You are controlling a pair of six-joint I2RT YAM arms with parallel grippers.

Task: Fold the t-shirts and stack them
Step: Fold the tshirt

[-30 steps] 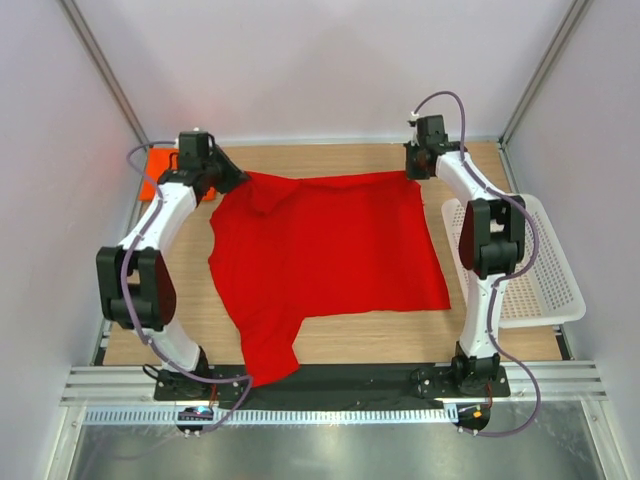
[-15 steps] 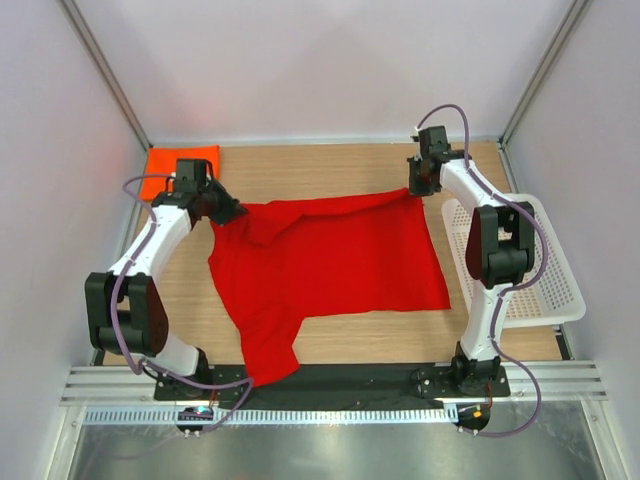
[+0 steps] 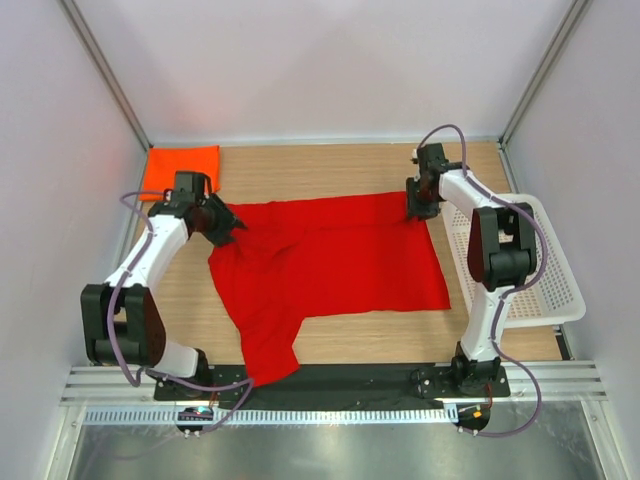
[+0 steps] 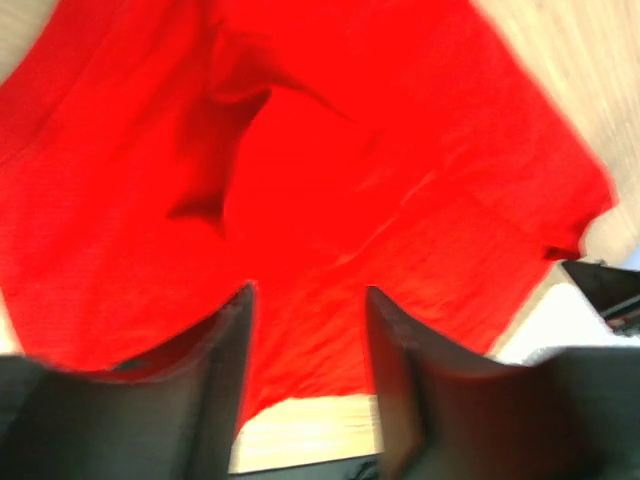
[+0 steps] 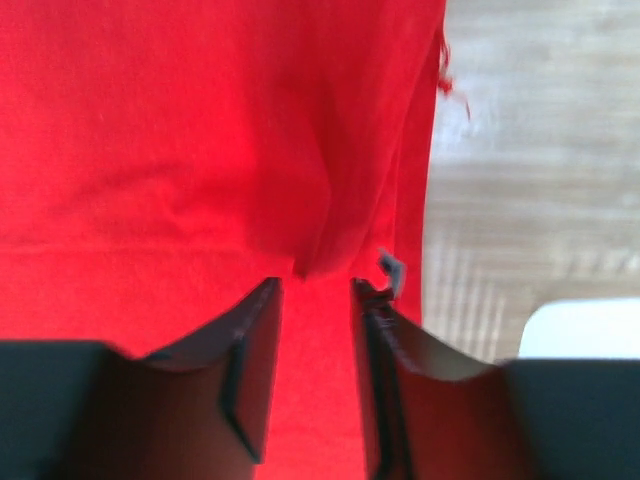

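Only from above: 1 folded orange t-shirt (image 3: 183, 165). Up close, 1 red t-shirt (image 4: 400, 150) (rumpled) and the corner of 1 basket; left gripper (image 4: 308, 295) and right gripper (image 5: 315, 285) parted, holding nothing.

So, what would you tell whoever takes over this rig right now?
Left claw: open, holding nothing, over the far-left corner of the red shirt.
Right claw: open at the far-right corner of that shirt, with a ridge of cloth at its tips.
Orange shirt: folded, at the far-left corner of the table.
Red shirt: mostly spread out mid-table, one sleeve trailing toward the near edge.
Done: orange one folded.
Left: fold the red one, then stack the two.
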